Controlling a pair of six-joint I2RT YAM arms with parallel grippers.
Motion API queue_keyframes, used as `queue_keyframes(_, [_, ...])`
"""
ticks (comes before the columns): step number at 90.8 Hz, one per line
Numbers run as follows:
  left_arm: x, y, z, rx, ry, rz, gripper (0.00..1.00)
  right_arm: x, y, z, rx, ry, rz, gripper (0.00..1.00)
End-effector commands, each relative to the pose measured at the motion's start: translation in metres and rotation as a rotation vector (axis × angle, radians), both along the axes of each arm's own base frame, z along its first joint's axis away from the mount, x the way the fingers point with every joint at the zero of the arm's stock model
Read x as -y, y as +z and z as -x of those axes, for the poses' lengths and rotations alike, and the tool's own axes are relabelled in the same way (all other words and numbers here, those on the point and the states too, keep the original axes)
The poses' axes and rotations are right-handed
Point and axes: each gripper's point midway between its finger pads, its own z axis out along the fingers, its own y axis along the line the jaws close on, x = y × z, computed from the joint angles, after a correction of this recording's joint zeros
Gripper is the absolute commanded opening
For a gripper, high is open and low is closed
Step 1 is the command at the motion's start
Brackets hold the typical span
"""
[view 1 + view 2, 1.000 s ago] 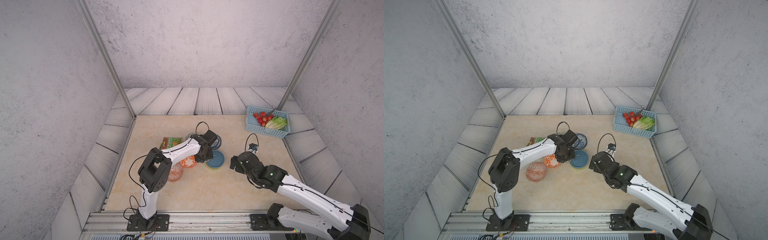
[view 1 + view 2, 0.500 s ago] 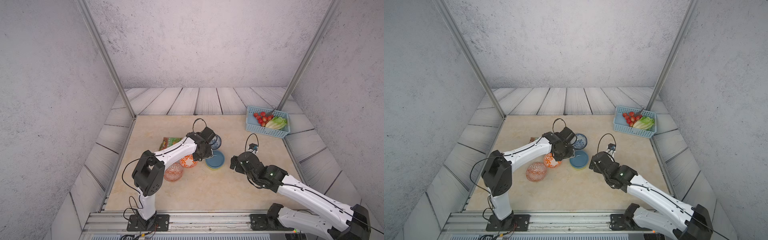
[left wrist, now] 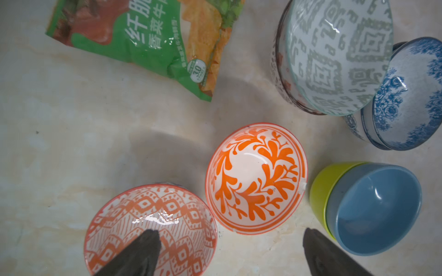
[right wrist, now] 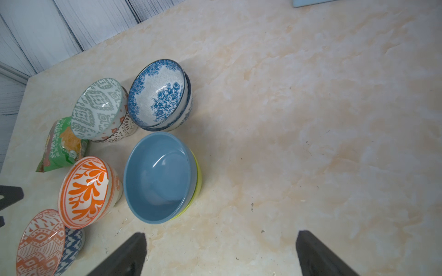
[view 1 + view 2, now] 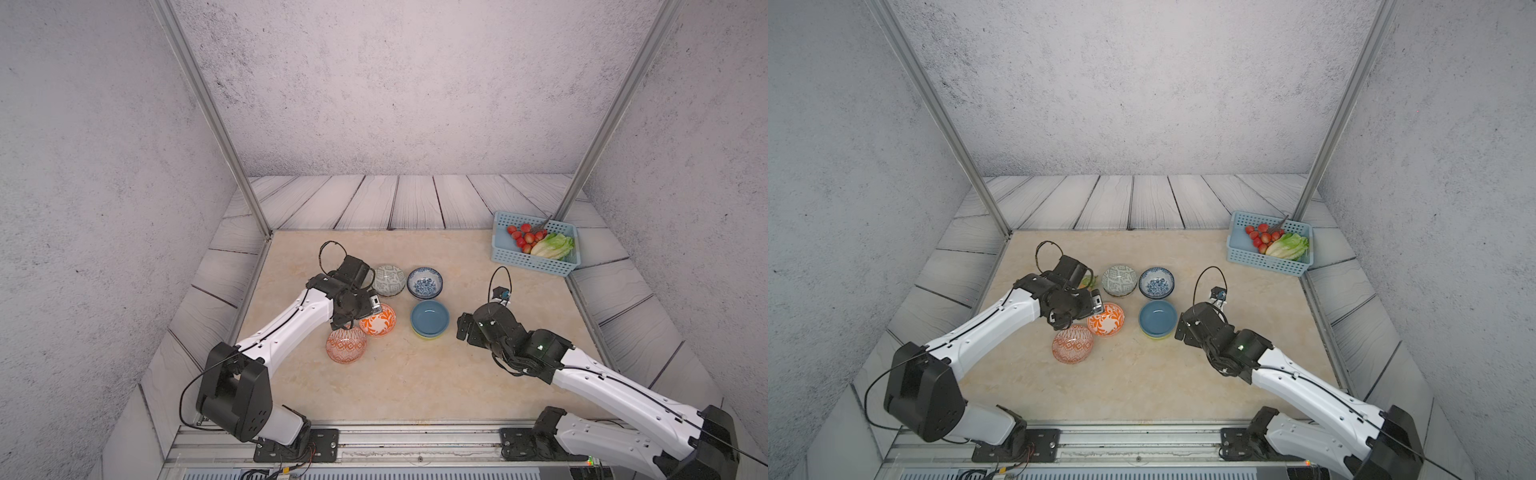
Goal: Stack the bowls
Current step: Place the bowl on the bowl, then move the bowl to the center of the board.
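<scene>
Six bowls already sit in nested pairs on the bench (image 5: 374, 386), so the stacking looks about half done. The blue bowl (image 4: 157, 176) sits inside the lime bowl (image 4: 198, 181). The two floral bowls (image 4: 157, 95) nest just behind them. The grey-green bowl (image 4: 98, 107) tilts inside a white bowl (image 4: 122, 131) with dark dotted lines.

The two orange ones stand single, close side by side. The leaf bowl (image 3: 256, 176) is white with orange fronds and a ringed rim, and the diamond bowl (image 3: 150, 215) is glossy with an orange lattice. The right wrist view shows blue-and-white zigzag under the diamond bowl, but I cannot tell whether that is its own wall or another bowl.

The left gripper (image 3: 230, 231) hangs over these two, spread wide and holding nothing, one finger above the diamond bowl. It is probably placed to pair them next. The right gripper (image 4: 221, 234), also wide open and empty, sits beside the blue-lime pair, clear of the left arm. The packet (image 3: 143, 47) lies behind the orange bowls, and the basket (image 5: 528, 262) stands well apart in the corner.
</scene>
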Motion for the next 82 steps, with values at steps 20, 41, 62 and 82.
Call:
queue_keyframes(20, [0.018,-0.009,-0.025,0.056,-0.187,0.06,0.96,-0.002,-0.002,0.001,-0.019,0.015,0.018,0.99])
queue_keyframes(41, [0.018,-0.026,-0.032,0.046,-0.202,0.052,0.93,-0.001,-0.003,-0.001,-0.011,0.006,0.021,0.99])
queue_keyframes(62, [0.016,-0.041,-0.039,0.029,-0.2,0.015,0.93,-0.001,-0.003,-0.002,-0.013,0.001,0.029,0.99])
queue_keyframes(82, [0.018,-0.053,-0.043,0.009,-0.197,0.012,0.93,0.0,-0.004,-0.003,-0.01,-0.001,0.029,0.99])
